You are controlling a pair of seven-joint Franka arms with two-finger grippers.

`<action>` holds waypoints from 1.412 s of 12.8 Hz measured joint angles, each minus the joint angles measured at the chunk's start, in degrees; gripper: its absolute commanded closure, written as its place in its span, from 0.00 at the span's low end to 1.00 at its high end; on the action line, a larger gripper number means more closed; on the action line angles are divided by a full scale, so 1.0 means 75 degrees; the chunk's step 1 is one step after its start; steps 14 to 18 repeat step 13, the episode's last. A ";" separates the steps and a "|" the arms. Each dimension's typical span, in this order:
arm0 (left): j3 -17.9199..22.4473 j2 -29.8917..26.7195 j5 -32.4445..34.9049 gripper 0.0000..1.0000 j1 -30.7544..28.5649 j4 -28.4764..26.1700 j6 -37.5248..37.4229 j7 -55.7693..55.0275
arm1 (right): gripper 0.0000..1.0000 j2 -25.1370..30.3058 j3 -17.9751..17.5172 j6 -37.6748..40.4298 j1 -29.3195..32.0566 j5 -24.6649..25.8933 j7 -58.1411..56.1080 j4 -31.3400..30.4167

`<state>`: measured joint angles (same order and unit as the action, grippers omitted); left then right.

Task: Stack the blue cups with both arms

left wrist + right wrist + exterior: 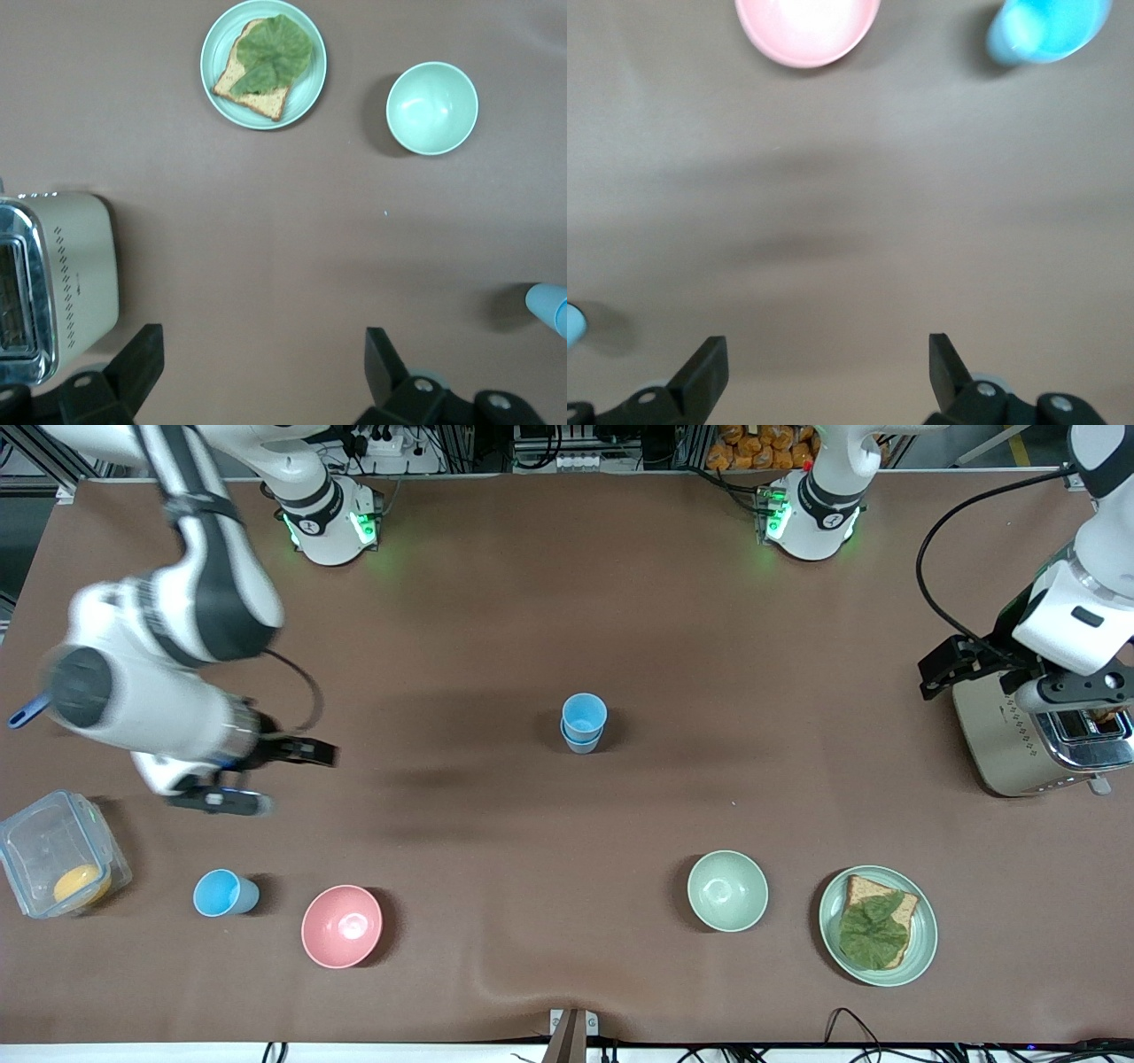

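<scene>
While two blue cups [584, 723] already sit nested at the tabletop's [567, 602] centre, a third blue cup [224, 893] waits at eight o'clock (beside the pink bowl [342, 926]), so the right end effector [257, 778] moves toward it, open and empty, and the left end effector [974, 669] waits open by the toaster [1019, 735].

- No text, label, brand name or number can be read in any view.
- The toaster [58, 283] carries a small dark mark on its side, too small to read.
- The arm bases each bear a small emblem, likewise unreadable.
</scene>
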<state>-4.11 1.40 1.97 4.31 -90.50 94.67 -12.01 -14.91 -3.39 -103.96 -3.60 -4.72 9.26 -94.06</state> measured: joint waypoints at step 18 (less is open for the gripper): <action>0.0070 -0.0305 -0.0294 0.00 -0.0012 0.0619 -0.1349 0.0000 | 0.00 0.2406 0.0562 0.1686 0.0919 0.0388 -0.0978 -0.0393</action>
